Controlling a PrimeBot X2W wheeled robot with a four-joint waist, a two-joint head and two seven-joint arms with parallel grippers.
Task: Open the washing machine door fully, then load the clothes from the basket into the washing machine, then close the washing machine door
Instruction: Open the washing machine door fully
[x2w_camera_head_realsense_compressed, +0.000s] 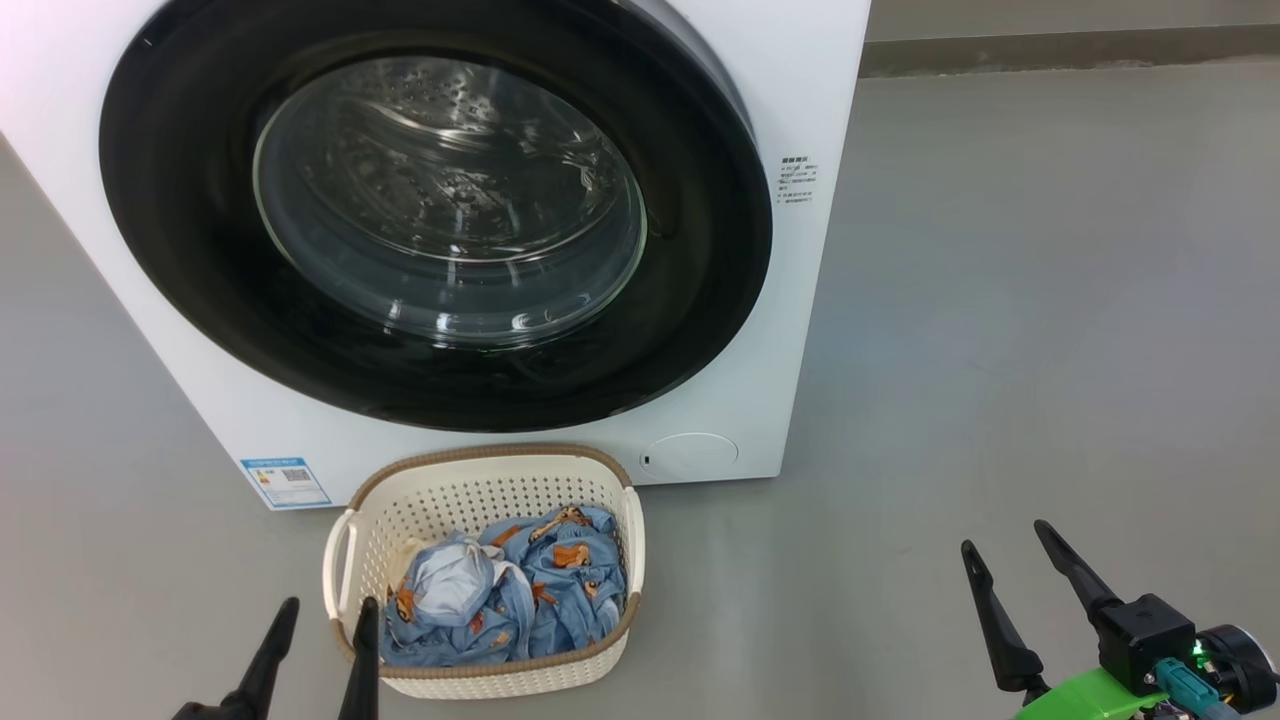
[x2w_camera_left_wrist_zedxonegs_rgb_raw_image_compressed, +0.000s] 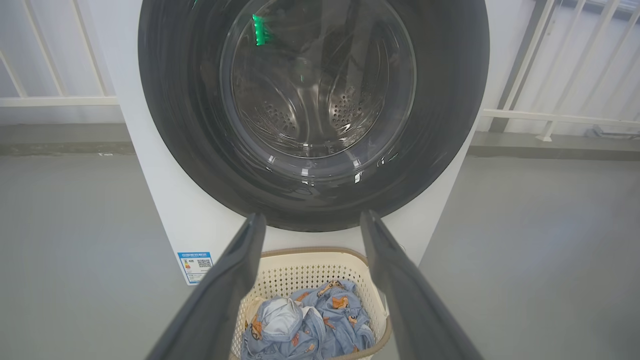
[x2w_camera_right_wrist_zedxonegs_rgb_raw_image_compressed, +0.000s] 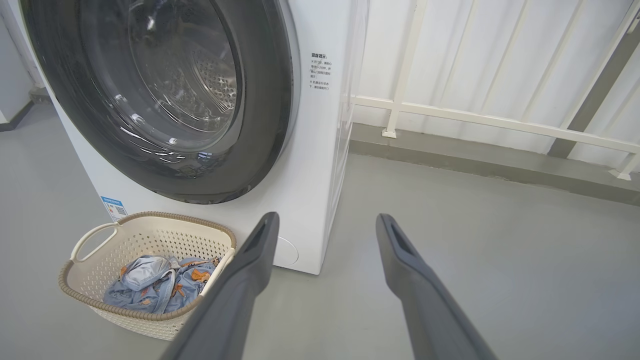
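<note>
Lower left: left gripper, dark fingers spread wide, empty. Bottom centre: cream perforated plastic basket, brown rim, holding crumpled light-blue garments, orange-brown print. Above: glossy black-rimmed round glass door slightly ajar on white box-shaped washer. Lower right: right gripper, spread, empty.

floor: smooth grey, matte | railing: white bars — pale wall behind | kerb: grey
</note>
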